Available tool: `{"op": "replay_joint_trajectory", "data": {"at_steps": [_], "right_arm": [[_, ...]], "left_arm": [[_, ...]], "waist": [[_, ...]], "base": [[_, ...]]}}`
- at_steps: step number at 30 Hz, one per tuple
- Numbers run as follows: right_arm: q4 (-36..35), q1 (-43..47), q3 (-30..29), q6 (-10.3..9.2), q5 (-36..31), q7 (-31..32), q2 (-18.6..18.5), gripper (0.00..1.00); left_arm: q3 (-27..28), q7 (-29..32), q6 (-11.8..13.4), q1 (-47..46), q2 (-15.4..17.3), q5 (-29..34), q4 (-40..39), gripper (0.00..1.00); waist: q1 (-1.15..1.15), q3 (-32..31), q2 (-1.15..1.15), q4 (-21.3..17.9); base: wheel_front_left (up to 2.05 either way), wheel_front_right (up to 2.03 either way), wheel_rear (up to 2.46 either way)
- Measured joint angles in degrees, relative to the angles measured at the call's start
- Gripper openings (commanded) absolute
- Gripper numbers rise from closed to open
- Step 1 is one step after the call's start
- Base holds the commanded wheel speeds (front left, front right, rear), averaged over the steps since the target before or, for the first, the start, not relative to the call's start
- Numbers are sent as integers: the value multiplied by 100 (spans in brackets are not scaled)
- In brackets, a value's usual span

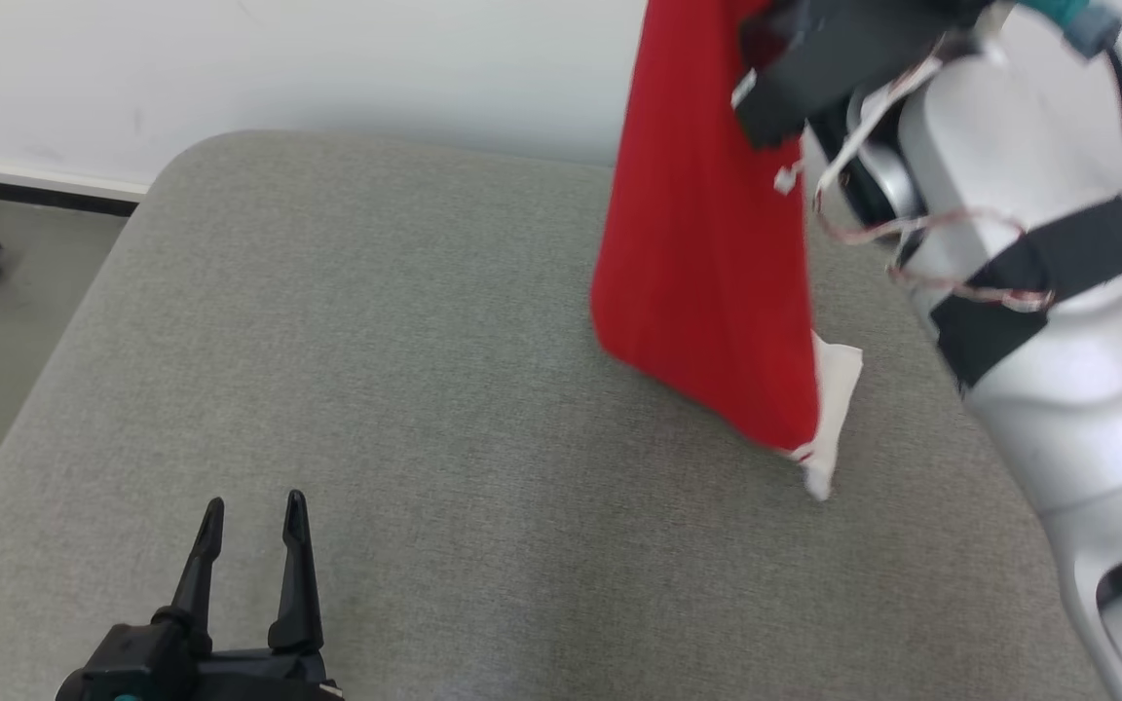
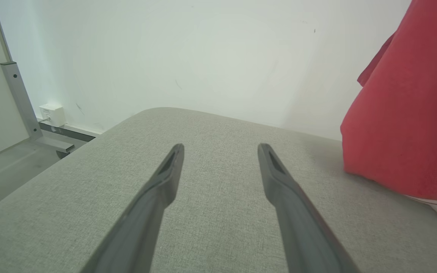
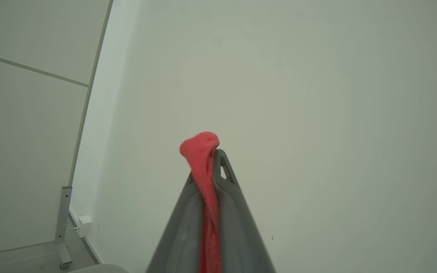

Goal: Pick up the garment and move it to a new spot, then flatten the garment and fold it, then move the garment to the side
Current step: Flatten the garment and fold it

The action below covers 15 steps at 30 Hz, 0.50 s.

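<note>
Presently the red cloth garment is pinched in the closed right gripper; it is hung far right above the grey fabric cushion. Near left, the left gripper is spread wide, empty.

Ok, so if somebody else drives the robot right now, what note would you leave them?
Right gripper: shut on the red garment, holding it up; its lower end hangs over the right side of the grey cushion.
Left gripper: open, empty, over the cushion's near left.
Done: garment picked up.
Left to do: set it down in a new spot, flatten, fold, move aside.
</note>
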Motion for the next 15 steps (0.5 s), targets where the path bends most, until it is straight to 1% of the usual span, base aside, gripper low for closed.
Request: {"op": "replay_joint_trajectory", "data": {"at_steps": [3, 9, 12, 15], "right_arm": [[-388, 526, 97, 0, 0, 0, -152, 0], [-1210, 2092, 31, 0, 64, 0, -750, 0], [-1629, 3005, -285, 0, 99, 0, -968, 0], [-1972, 3929, -714, 0, 100, 1, -1100, 0]], "left_arm": [[2, 0, 30, 36, -1, -26, -15, 100], [-18, 0, 47, 112, -3, -30, -36, 100], [-54, 0, 45, 113, -2, -27, -44, 100], [-113, 0, 41, 110, -4, -22, -47, 100]], "waist": [[0, 1, 0, -98], [0, -56, 0, -382], [0, -95, 0, -541], [0, -131, 0, -686]], "base": [[0, 0, 0], [0, 0, 0], [0, 0, 0], [0, 0, 0]]}}
